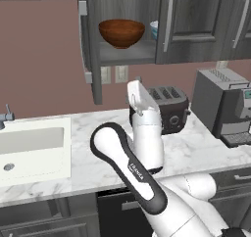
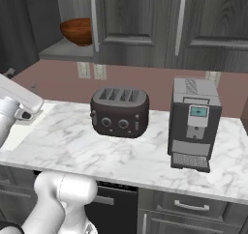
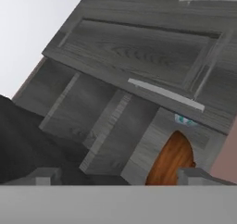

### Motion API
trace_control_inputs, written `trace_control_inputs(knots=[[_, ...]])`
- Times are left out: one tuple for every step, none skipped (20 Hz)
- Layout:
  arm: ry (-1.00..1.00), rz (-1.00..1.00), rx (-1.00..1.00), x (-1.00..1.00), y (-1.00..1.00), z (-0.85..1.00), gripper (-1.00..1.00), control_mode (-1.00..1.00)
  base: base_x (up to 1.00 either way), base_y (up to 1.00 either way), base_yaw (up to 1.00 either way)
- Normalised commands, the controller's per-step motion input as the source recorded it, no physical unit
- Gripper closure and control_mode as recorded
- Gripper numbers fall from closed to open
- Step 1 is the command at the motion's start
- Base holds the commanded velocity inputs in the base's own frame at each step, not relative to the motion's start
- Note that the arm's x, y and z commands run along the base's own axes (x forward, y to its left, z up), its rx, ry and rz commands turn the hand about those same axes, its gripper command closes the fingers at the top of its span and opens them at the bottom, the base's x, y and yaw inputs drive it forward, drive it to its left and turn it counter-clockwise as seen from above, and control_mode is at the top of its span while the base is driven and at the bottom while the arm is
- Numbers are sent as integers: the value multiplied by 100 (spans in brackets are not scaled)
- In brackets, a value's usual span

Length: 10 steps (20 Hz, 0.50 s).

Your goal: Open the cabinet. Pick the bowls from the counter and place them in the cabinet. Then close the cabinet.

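Observation:
The cabinet (image 1: 188,23) stands with its left door (image 1: 92,45) swung out edge-on and its right door shut. On the inner shelf (image 1: 127,52) sits the reddish-brown wooden bowl (image 1: 121,33) (image 2: 77,31). To its right, the white and pale blue bowl (image 1: 154,29) peeks out from behind the shut door. My gripper (image 3: 120,179) is open and holds nothing. It is below the shelf and looks up at the cabinet, with the wooden bowl (image 3: 171,160) far beyond the fingertips (image 3: 46,176). The hand (image 1: 142,101) hovers above the marble counter (image 1: 196,153).
A dark toaster (image 1: 169,106) (image 2: 119,111) stands on the counter just right of the hand. Further right is a grey coffee machine (image 1: 225,104) (image 2: 193,122). The white sink (image 1: 29,148) lies at the left. The shut door's silver handle (image 1: 169,20) hangs beside the opening.

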Motion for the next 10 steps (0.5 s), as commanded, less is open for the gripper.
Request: trace_control_inputs(knots=[[0, -3, 0, -26, 76, 0, -100, -100, 0, 0, 0], [0, -4, 1, -18, 83, 0, -100, -100, 0, 0, 0], [0, -5, 3, -19, 83, 0, -100, -100, 0, 0, 0], [0, -5, 3, -19, 84, 0, -100, -100, 0, 0, 0], [0, -5, 3, -21, 86, 0, -100, -100, 0, 0, 0], [0, -5, 2, -24, 84, 0, -100, -100, 0, 0, 0], [0, -6, 1, -24, 88, 0, -100, -100, 0, 0, 0], [0, -7, 0, -24, 89, 1, -100, -100, 0, 0, 0], [0, -7, 1, -28, 86, 2, -100, -100, 0, 0, 0], [0, -10, 4, -28, 88, 5, -100, -100, 0, 0, 0]])
